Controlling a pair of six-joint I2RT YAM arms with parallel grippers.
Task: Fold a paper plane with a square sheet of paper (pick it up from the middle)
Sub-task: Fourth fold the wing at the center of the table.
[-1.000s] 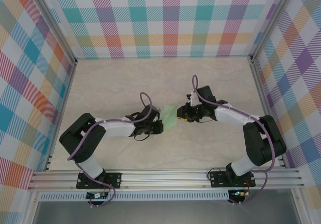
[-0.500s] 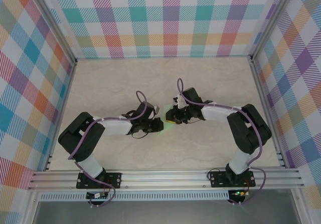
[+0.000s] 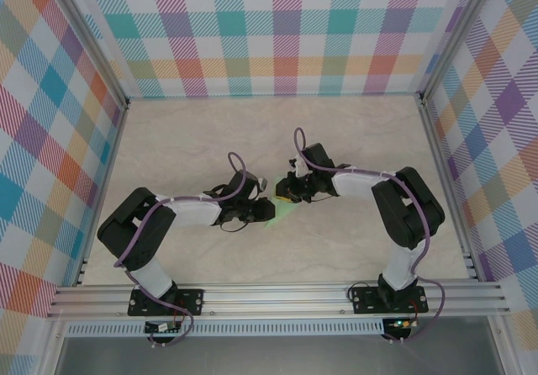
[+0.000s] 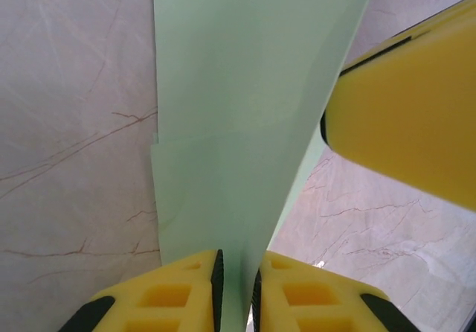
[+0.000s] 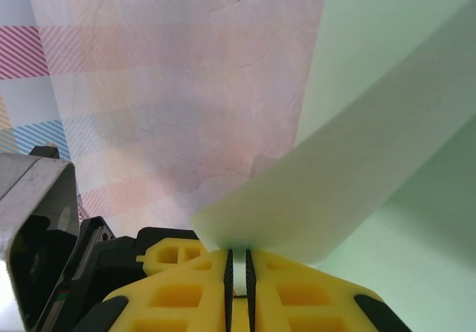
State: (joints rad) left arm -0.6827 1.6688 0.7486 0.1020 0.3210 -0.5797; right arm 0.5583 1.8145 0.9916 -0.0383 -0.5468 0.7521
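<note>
The square sheet of paper (image 3: 283, 213), pale green and folded, lies mid-table, mostly covered by both grippers. In the left wrist view the paper (image 4: 238, 86) runs as a long creased strip away from my left gripper (image 4: 236, 263). Its jaws stand narrowly apart with the strip passing between them. My right gripper (image 5: 238, 256) is shut on a raised flap of the paper (image 5: 372, 168). From above, the left gripper (image 3: 266, 209) and the right gripper (image 3: 288, 193) nearly touch. One yellow right finger (image 4: 409, 109) shows beside the strip. A paper plane is out of view.
The marbled tabletop (image 3: 202, 139) spreads open around the grippers. Checked walls (image 3: 269, 39) close the back and both sides. An aluminium rail (image 3: 277, 295) with both arm bases runs along the near edge.
The right arm swung left, bringing its gripper against the left one, so the paper is now mostly covered. Left jaws eased slightly apart; right jaws narrowed onto the flap.
</note>
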